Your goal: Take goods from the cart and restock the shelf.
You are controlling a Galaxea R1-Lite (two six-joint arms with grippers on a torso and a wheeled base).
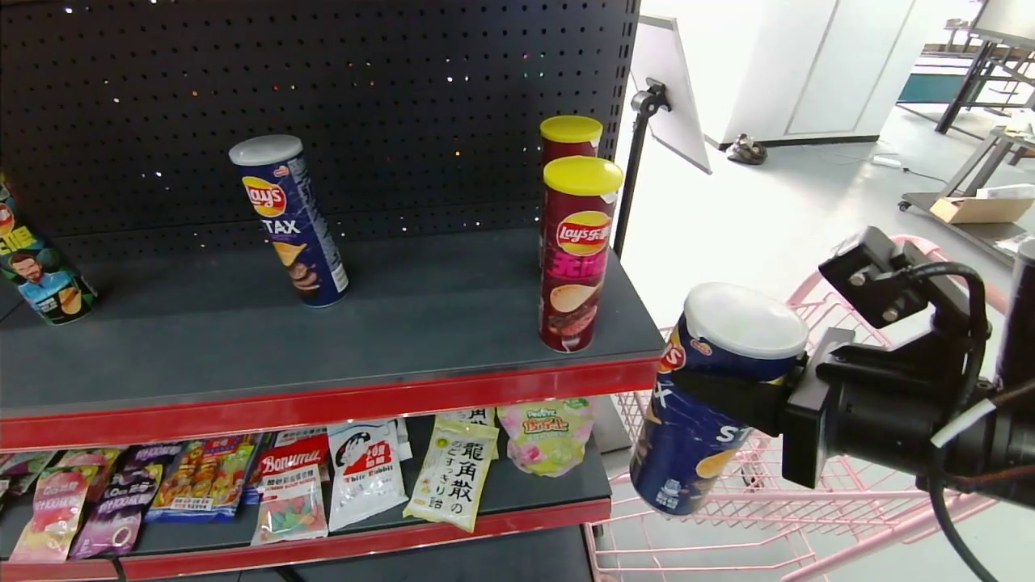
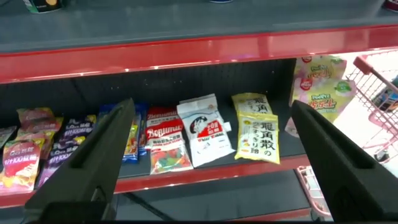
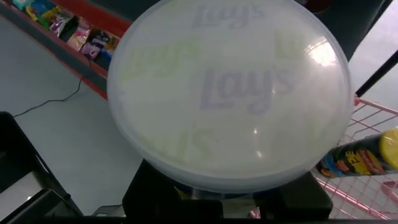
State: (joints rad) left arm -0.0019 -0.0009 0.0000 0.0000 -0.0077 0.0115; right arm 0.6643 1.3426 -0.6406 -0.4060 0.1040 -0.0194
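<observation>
The blue chip can (image 1: 694, 457) sits clamped in the right gripper (image 1: 732, 396), above the pink cart (image 1: 732, 517) and just beside the upper shelf (image 1: 404, 323). The left gripper (image 2: 212, 106) stands wide open, facing the snack bags (image 2: 202, 134).

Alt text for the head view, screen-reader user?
The right gripper holds a blue chip can with a white lid above the pink cart, right of the top shelf. On it stand a second blue can and two red cans with yellow lids; snack bags lie on the lower shelf.

Glossy can (image 1: 687, 436) w/ plastic lid (image 1: 748, 318), matt shelf (image 1: 437, 315), wire cart (image 1: 857, 493)
</observation>
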